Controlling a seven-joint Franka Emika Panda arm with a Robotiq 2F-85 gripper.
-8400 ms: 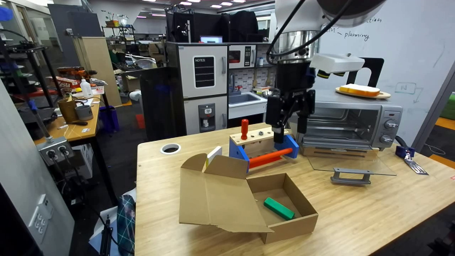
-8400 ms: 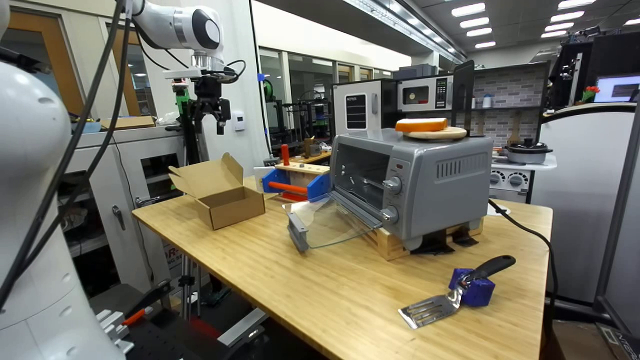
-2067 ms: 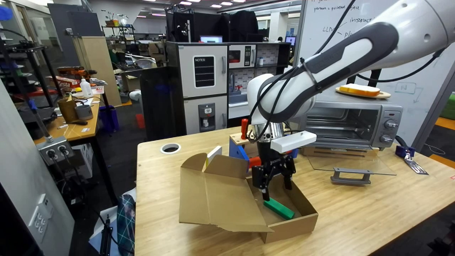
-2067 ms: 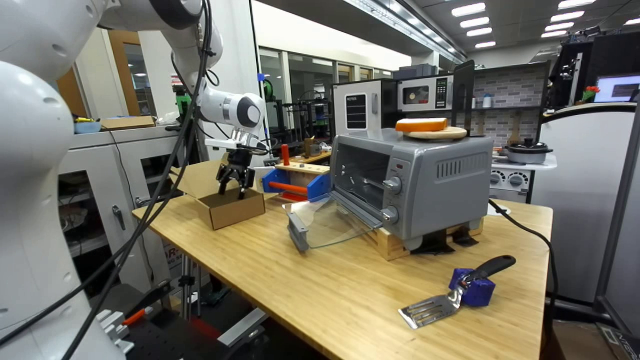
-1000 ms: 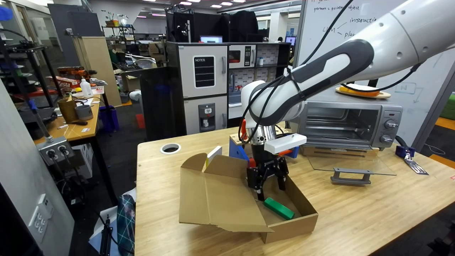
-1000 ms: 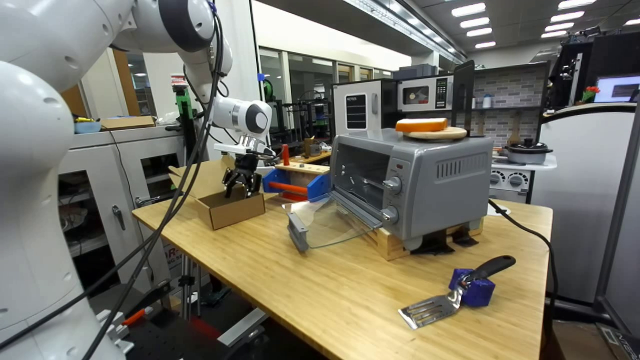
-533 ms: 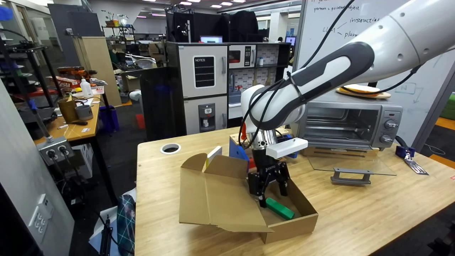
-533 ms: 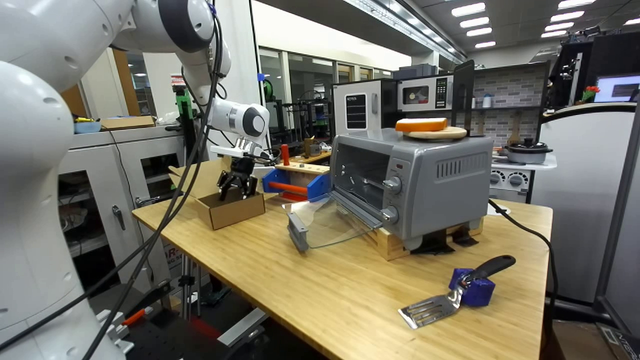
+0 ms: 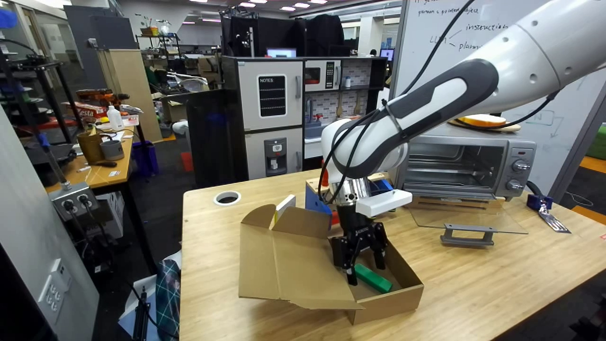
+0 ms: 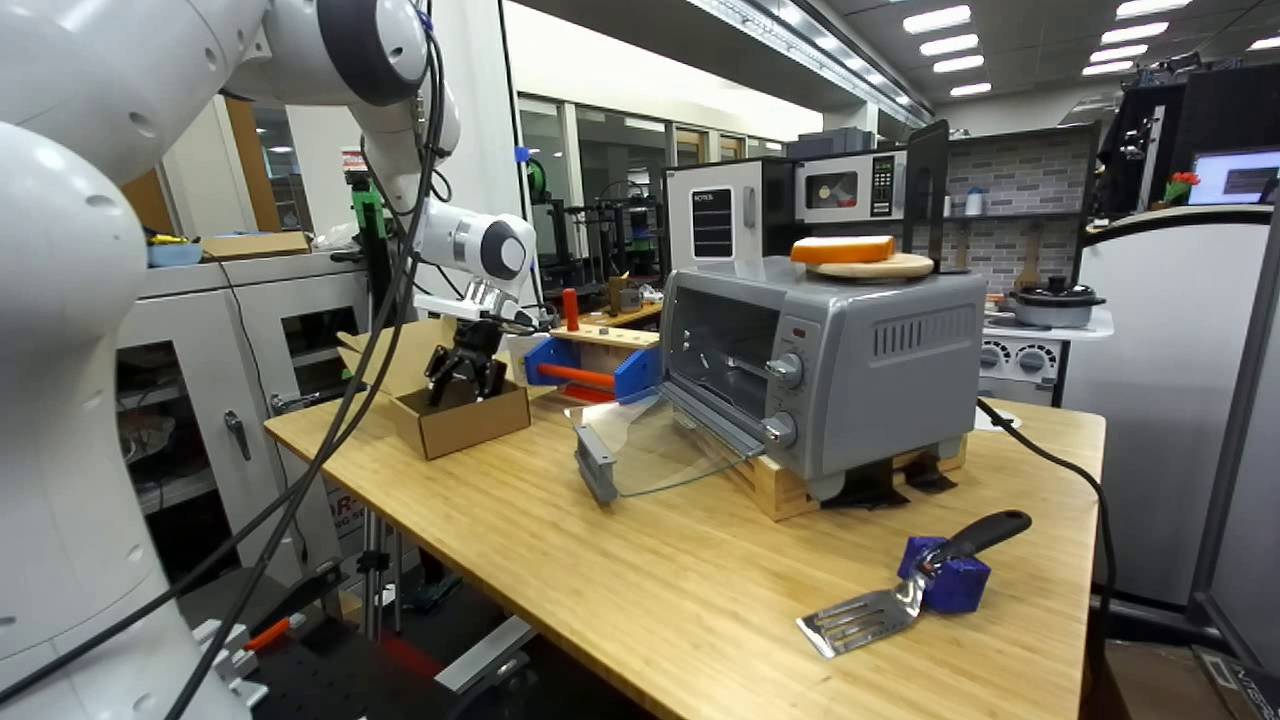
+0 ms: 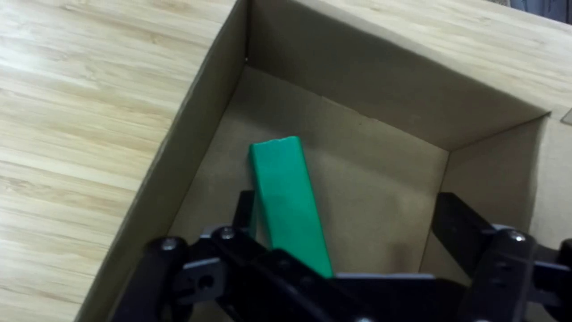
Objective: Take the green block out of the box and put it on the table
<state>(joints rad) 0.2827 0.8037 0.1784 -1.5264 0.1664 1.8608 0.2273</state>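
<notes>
The green block (image 9: 374,278) lies on the floor of the brown cardboard box (image 9: 390,305). In the wrist view the block (image 11: 290,201) lies between my spread fingers, much nearer the left one; its near end is hidden behind the gripper. My gripper (image 9: 366,273) is open, fingers pointing down inside the box, which also shows in the wrist view (image 11: 389,71). In an exterior view the gripper (image 10: 463,393) reaches into the box (image 10: 475,425), whose wall hides the block. The box stands on the light wooden table (image 9: 213,255), flap folded out.
A blue and red toy workbench (image 10: 592,365) stands just behind the box. A grey toaster oven (image 10: 890,370) has its glass door (image 10: 690,455) lowered over the table. A spatula (image 10: 905,595) rests on a purple block. The table has a round hole (image 9: 227,198).
The arm has come from high above the table down to the box. Over the last second the open gripper has sunk deeper into it, around the block. The block shows no clear movement.
</notes>
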